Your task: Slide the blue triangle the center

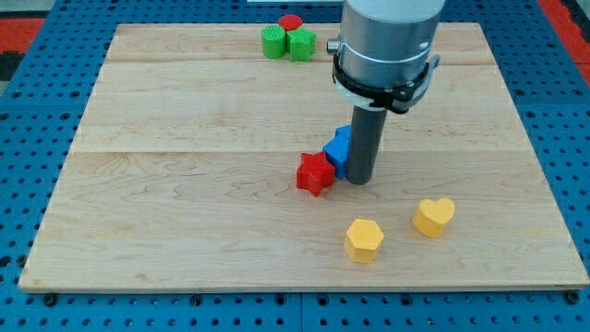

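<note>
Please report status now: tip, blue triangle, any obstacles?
My tip against a blue block, shape hidden behind the rod. Red star touching its left. Yellow blocks apart, below.

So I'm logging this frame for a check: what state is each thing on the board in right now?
Tip: down on the board, against the blue block's right side.
Blue block: partly hidden behind the rod, shape unclear, touching the red star.
Red star: flat, near the centre.
Yellow hexagon: alone, untouched.
Yellow heart: alone, untouched.
Green blocks and red cylinder: clustered at the top edge.
</note>
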Action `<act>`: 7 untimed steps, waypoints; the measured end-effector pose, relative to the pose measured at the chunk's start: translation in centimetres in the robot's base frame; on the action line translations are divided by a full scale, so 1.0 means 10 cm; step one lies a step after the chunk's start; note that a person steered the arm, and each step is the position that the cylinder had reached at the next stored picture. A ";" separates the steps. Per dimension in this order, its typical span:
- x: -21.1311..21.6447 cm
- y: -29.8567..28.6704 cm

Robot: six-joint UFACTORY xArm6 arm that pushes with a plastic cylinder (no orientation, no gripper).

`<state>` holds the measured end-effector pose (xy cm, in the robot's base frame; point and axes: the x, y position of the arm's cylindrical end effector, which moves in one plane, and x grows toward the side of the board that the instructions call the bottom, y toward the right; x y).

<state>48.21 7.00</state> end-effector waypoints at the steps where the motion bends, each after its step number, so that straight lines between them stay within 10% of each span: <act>1: -0.12 0.57; 2: -0.21 0.84; 5: -0.81 -0.89; 7: -0.52 -0.06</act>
